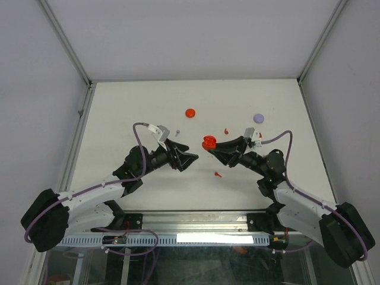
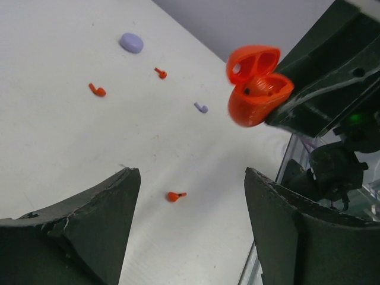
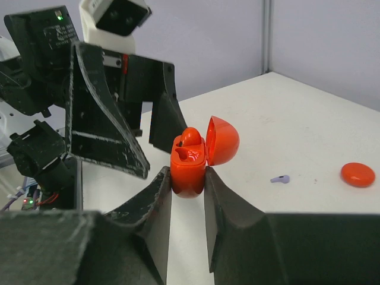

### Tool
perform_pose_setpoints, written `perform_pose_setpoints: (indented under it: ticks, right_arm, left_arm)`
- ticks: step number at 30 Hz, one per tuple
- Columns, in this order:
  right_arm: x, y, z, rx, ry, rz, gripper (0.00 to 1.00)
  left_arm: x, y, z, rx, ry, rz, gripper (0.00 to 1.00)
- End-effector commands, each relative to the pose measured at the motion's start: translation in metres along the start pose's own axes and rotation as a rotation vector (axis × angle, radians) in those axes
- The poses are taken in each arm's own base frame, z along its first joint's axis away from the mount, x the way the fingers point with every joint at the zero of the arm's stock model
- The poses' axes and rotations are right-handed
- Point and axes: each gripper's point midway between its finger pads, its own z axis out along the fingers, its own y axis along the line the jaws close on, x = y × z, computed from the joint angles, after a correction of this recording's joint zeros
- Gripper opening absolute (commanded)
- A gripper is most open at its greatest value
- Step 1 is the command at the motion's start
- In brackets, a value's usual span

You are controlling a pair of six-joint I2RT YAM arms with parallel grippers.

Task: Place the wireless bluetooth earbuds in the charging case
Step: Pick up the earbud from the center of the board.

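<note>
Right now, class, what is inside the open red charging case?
The red charging case sits in the right gripper, lid open. A red rounded lump, perhaps an earbud, rises from its base. The wells' depths are hidden by its walls.

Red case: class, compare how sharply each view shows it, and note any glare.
Left wrist view: the case looks slightly smeared at its left edge, while the red earbud on the table is crisper. Right wrist view: the case is sharp in the right hand. Top view: tiny but clear, even light, glare on the metal rail.
</note>
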Motion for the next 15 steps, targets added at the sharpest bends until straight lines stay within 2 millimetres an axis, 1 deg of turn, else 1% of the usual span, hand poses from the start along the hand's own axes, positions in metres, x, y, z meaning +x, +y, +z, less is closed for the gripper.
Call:
perform_pose_setpoints:
  ticks: [1, 2, 3, 4, 8, 10, 13, 15]
  right_arm:
    - [-0.022, -0.006, -0.004, 0.061, -0.038, -0.070, 0.00]
    - [-0.021, -0.009, -0.006, 0.081, -0.028, -0.079, 0.00]
    - [-0.021, -0.016, -0.009, 0.124, -0.019, -0.101, 0.00]
    - [-0.022, -0.020, -0.012, 0.155, -0.010, -0.113, 0.00]
    - [-0.023, -0.037, -0.026, 0.287, 0.014, -0.139, 0.00]
    - [-0.027, -0.045, -0.034, 0.359, 0.010, -0.137, 0.00]
    - [-0.033, -0.054, -0.045, 0.441, -0.010, -0.149, 0.00]
    - [-0.039, -0.058, -0.053, 0.487, -0.027, -0.159, 0.00]
  left_arm:
    - [0.013, -0.002, 0.010, 0.036, 0.035, -0.057, 0.73]
    - [0.019, 0.000, 0.013, 0.022, 0.051, -0.068, 0.73]
    - [0.026, 0.002, 0.016, -0.002, 0.067, -0.073, 0.73]
    - [0.037, 0.002, 0.020, -0.022, 0.095, -0.077, 0.73]
    - [0.065, 0.005, 0.036, -0.121, 0.173, -0.103, 0.72]
    - [0.077, 0.007, 0.044, -0.195, 0.208, -0.112, 0.72]
    - [0.094, 0.017, 0.056, -0.333, 0.255, -0.152, 0.72]
    - [0.110, 0.022, 0.062, -0.405, 0.301, -0.172, 0.72]
